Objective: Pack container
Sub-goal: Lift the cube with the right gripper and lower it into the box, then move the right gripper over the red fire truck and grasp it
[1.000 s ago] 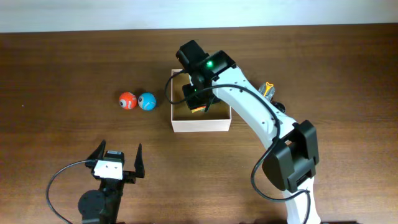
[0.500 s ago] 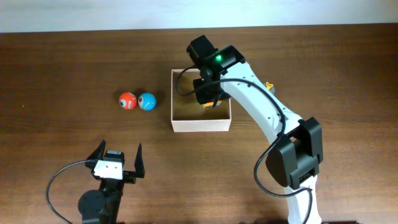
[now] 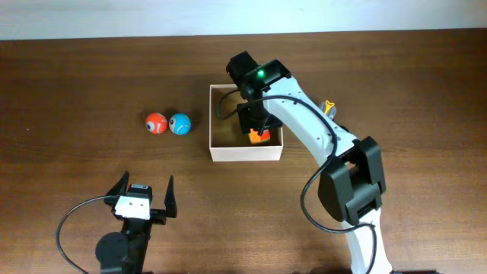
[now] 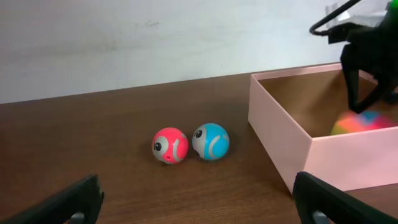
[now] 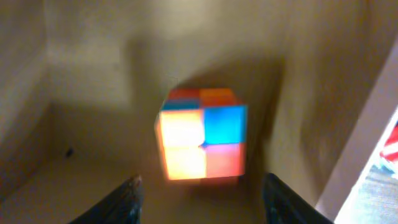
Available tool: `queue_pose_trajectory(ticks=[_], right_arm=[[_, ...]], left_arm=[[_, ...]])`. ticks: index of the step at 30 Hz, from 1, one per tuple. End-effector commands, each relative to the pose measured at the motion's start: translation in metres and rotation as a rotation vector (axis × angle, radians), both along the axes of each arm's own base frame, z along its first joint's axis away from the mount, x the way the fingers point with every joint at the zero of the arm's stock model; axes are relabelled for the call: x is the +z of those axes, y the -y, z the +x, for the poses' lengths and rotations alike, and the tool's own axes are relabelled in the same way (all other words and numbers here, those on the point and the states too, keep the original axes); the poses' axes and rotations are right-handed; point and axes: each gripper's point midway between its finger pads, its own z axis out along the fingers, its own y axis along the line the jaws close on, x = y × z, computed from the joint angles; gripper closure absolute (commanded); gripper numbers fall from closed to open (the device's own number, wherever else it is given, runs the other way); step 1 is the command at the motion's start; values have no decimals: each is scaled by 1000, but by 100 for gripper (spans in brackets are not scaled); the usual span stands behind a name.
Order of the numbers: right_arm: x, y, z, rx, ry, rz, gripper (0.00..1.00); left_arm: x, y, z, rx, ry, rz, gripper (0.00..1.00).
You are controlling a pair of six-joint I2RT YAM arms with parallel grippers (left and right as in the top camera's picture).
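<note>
The right gripper [image 3: 256,125] hung inside the square, shallow cardboard container [image 3: 243,153] with white outer walls. Its fingers were spread apart, clear of the small multicoloured puzzle cube [image 5: 202,134] lying in the box. The container sat on the dark brown wooden bench [image 3: 76,76]. To its left, a red ball [image 3: 156,122] lay just beside a blue ball [image 3: 179,123]. Well apart from these, the left gripper [image 3: 144,194] had its fingers splayed wide.

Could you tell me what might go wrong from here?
The right gripper hangs open low inside the container, near its right wall, so withdrawing could snag and shift it. The cube sits under it and might get nudged. The red ball and blue ball lie side by side; picking one may roll the other.
</note>
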Motion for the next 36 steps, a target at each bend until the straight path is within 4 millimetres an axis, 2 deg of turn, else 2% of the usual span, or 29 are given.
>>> queue_pose_trajectory(ticks=[1, 6, 9, 12, 14, 17, 19, 21, 24, 27, 30, 33, 36], right_arm=[[5, 3, 5, -16, 19, -6, 40], [5, 7, 8, -27, 21, -5, 39], [14, 9, 15, -36, 44, 9, 35], [42, 12, 26, -51, 89, 34, 29], [70, 15, 35, -39, 139, 56, 25], [114, 25, 46, -38, 217, 88, 14], [140, 37, 49, -60, 260, 105, 3], [161, 56, 52, -98, 294, 115, 1], [179, 91, 54, -168, 312, 112, 1], [175, 122, 52, -232, 271, 88, 1], [158, 150, 53, -303, 215, 58, 1], [132, 170, 50, -481, 127, 45, 1], [100, 177, 48, -589, 58, 28, 1]], left_arm=[[-2, 0, 0, -6, -3, 15, 1], [-2, 0, 0, -6, -2, 15, 1], [-2, 0, 0, -6, -3, 15, 1], [-2, 0, 0, -6, -3, 15, 1], [-2, 0, 0, -6, -3, 15, 1], [-2, 0, 0, -6, -3, 15, 1], [-2, 0, 0, -6, -2, 15, 1], [-2, 0, 0, -6, -2, 15, 1], [-2, 0, 0, -6, -3, 15, 1], [-2, 0, 0, -6, -3, 15, 1], [-2, 0, 0, -6, -3, 15, 1], [-2, 0, 0, -6, -2, 15, 1], [-2, 0, 0, -6, -3, 15, 1]])
